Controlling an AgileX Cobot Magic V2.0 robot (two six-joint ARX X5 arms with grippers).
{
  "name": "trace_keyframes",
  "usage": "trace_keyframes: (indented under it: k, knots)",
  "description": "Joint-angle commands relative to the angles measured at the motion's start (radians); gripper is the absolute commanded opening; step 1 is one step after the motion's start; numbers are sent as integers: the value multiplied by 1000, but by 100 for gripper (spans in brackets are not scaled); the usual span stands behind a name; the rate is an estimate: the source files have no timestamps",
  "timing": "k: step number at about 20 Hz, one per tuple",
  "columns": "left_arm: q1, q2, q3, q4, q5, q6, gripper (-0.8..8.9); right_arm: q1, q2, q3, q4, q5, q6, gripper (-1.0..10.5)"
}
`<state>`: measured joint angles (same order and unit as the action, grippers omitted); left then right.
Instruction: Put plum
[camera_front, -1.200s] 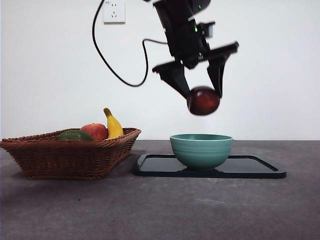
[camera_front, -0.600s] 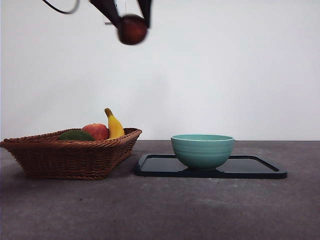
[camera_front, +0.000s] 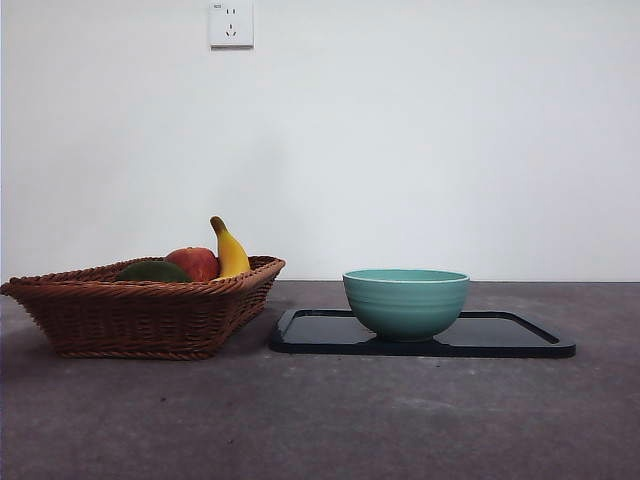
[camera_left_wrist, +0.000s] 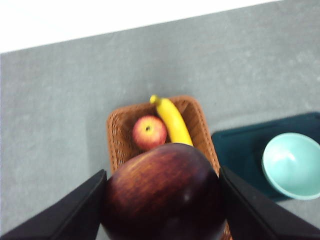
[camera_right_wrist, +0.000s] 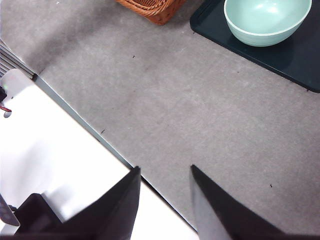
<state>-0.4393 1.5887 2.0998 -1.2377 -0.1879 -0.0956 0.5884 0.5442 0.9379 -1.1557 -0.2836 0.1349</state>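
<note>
My left gripper (camera_left_wrist: 162, 200) is shut on the plum (camera_left_wrist: 162, 192), a glossy dark maroon fruit that fills the space between the jaws. It hangs high above the wicker basket (camera_left_wrist: 117, 145), out of the front view. The teal bowl (camera_front: 406, 300) stands empty on the black tray (camera_front: 510, 335); it also shows in the left wrist view (camera_left_wrist: 292, 165) and the right wrist view (camera_right_wrist: 267, 20). My right gripper (camera_right_wrist: 162, 200) is open and empty, above the table's near edge.
The wicker basket (camera_front: 140, 315) at the left holds a red-yellow apple (camera_front: 193, 262), a banana (camera_front: 229, 250) and a dull green fruit (camera_front: 152, 271). A white surface (camera_right_wrist: 55, 165) lies beyond the table's edge in the right wrist view.
The left gripper with the plum has risen from above the bowl, moved left and up, and left the front view. Basket, bowl and tray have not moved.
</note>
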Motion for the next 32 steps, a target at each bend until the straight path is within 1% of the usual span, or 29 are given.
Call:
trace_keyframes:
  k: [1, 4, 6, 9, 11, 15, 16, 18, 22, 26, 29, 30, 32]
  knots:
    - [-5, -63, -132, 78, -3, -9, 215, 6, 2, 4, 10, 3, -19, 159]
    - [-5, -179, -412, 268, -3, -31, 216, 6, 2, 4, 9, 3, -18, 159]
    - [-5, -208, -560, 363, -3, -30, 216, 6, 2, 4, 10, 3, -18, 159]
    - [-6, -208, -739, 502, -1, -29, 215, 6, 2, 4, 10, 3, -14, 159]
    - [-6, -208, -860, 626, 9, -32, 215, 6, 2, 4, 10, 3, -11, 159]
    - [-5, -206, -1061, 838, 9, -63, 215, 6, 2, 4, 10, 3, -11, 159]
    - [-5, -201, -1098, 887, 9, -84, 215, 6, 2, 4, 10, 3, -11, 159]
    - [-5, -184, -1152, 971, 9, -121, 215, 6, 2, 4, 10, 3, -8, 159]
    - [-5, -94, -1165, 1056, 9, -168, 215, 6, 2, 4, 10, 3, 8, 159]
    - [10, 11, -1165, 1093, 8, -249, 216, 7, 2, 4, 7, 2, 21, 159]
    - [24, 16, -1165, 1104, 8, -255, 218, 7, 2, 4, 3, 3, 23, 159]
    - [29, 16, -1165, 1098, 8, -257, 230, 6, 2, 4, 3, 3, 22, 159]
    - [30, 16, -1165, 1079, 9, -264, 316, 7, 2, 4, 3, 3, 22, 159]
